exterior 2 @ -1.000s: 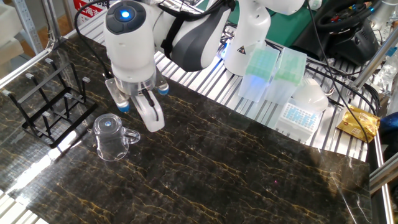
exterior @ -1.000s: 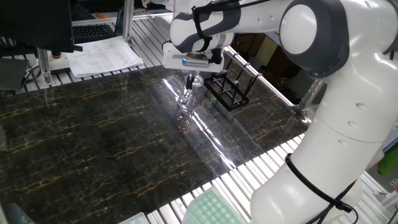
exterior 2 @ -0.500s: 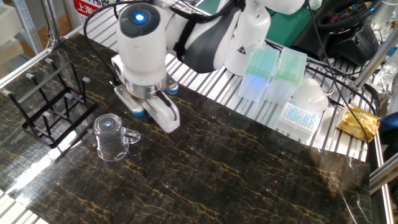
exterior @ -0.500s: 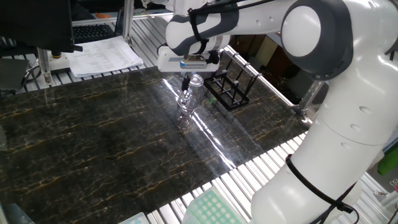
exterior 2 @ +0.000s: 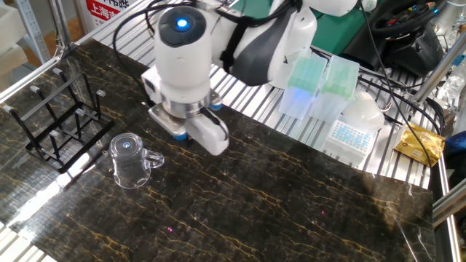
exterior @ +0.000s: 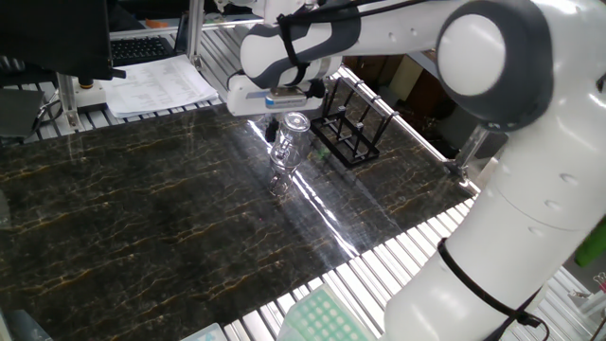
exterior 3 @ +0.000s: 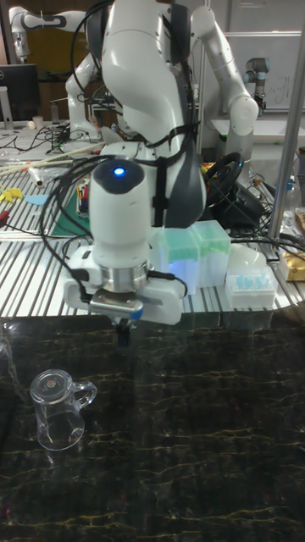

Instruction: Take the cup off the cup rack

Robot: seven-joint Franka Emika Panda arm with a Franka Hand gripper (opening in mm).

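Observation:
The clear glass cup (exterior 2: 129,160) stands upside down on the dark marble table (exterior 2: 291,204), its handle pointing toward the arm. It stands apart from the black wire cup rack (exterior 2: 62,120), whose prongs are bare. In the one fixed view the cup (exterior: 289,142) is just left of the rack (exterior: 346,133). My gripper (exterior 2: 198,132) hangs above the table beside the cup, shut, with nothing held. In the tall fixed view the gripper (exterior 3: 124,334) is up and to the right of the cup (exterior 3: 59,411).
Green and blue pipette tip boxes (exterior 2: 320,80) and a white lid sit on the slatted metal bench behind the table. A stack of papers (exterior: 156,85) lies at the far edge. The same green tip box (exterior: 322,317) shows by the near edge in another view.
The gripper has drawn away sideways from the cup, toward the table's middle. The cup and rack have not moved.

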